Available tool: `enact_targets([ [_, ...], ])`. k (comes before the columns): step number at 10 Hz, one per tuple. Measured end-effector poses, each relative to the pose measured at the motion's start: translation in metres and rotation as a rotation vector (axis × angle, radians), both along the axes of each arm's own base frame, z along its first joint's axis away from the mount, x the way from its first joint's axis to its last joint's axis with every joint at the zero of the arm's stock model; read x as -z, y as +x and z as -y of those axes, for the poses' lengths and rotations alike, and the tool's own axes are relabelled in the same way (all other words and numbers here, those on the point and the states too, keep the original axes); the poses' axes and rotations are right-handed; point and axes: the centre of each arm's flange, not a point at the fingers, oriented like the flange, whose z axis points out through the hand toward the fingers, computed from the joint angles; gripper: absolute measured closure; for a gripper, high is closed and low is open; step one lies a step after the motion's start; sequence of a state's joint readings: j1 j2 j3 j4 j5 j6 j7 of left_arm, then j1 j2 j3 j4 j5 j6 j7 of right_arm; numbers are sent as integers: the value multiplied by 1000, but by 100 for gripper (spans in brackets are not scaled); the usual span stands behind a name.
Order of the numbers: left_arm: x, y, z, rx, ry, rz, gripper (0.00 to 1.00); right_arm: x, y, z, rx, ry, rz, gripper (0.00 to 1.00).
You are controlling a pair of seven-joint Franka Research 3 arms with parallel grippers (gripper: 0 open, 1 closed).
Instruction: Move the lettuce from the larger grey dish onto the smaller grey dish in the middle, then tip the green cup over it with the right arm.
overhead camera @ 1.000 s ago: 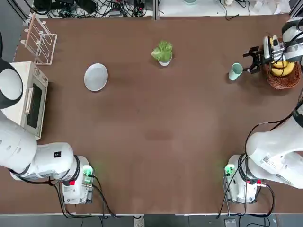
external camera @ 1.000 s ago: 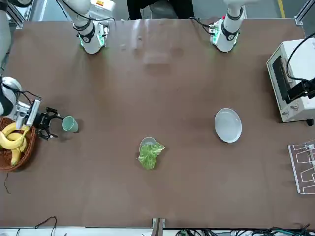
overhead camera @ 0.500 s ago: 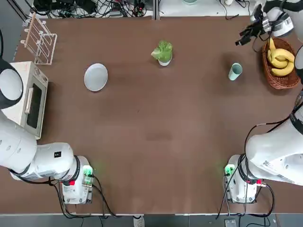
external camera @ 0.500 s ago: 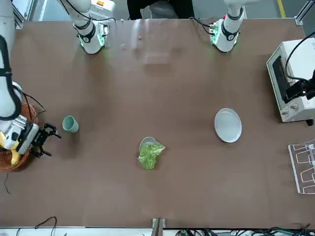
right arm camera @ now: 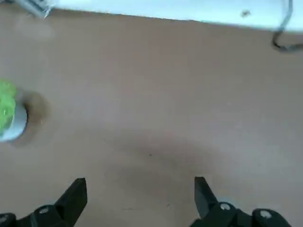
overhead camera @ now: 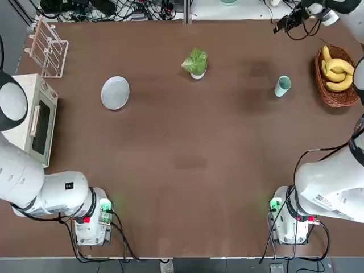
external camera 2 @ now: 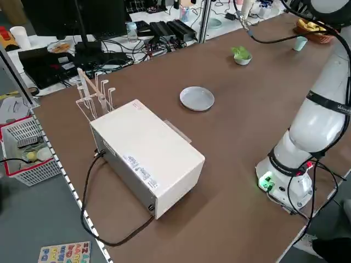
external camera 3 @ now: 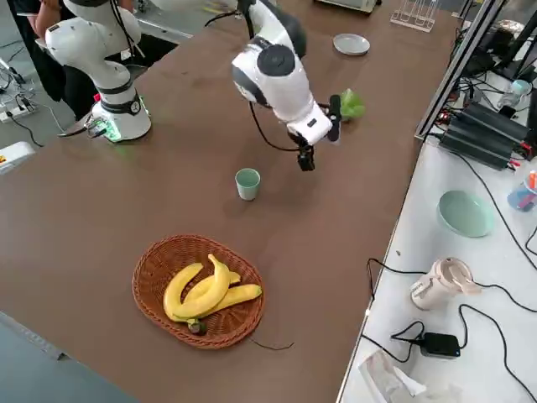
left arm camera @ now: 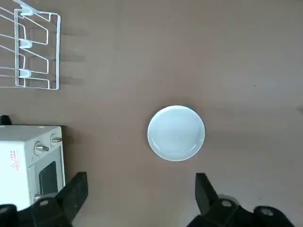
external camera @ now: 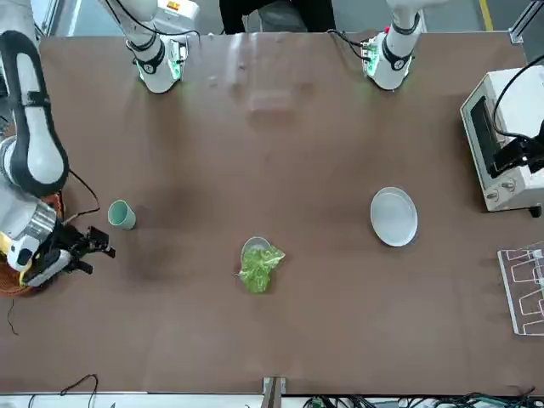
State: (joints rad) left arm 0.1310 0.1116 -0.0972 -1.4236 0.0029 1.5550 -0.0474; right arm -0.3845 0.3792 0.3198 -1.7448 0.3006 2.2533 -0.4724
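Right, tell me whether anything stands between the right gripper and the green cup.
Nothing visible does: only table shows between the open right gripper, at the table's far edge, and the green cup.

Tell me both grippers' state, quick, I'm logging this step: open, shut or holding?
Left gripper: open, empty, parked at the table's left side.
Right gripper: open, empty, over the far right table edge.

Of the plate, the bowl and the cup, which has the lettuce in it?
The small bowl, between plate and cup; green leaves spill over its rim.
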Motion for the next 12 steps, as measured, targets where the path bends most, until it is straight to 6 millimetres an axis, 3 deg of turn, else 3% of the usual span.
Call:
enact_targets([
  [3, 0, 0, 1, 4, 0, 0, 0, -66, -5, -26, 83, -8, -91, 0],
  [9, 1, 0, 3, 9, 0, -2, 0, -145, -12, -30, 82, -178, -153, 0],
  [12, 2, 1, 4, 10, -1, -4, 0, -197, -30, -40, 63, -264, -176, 0],
])
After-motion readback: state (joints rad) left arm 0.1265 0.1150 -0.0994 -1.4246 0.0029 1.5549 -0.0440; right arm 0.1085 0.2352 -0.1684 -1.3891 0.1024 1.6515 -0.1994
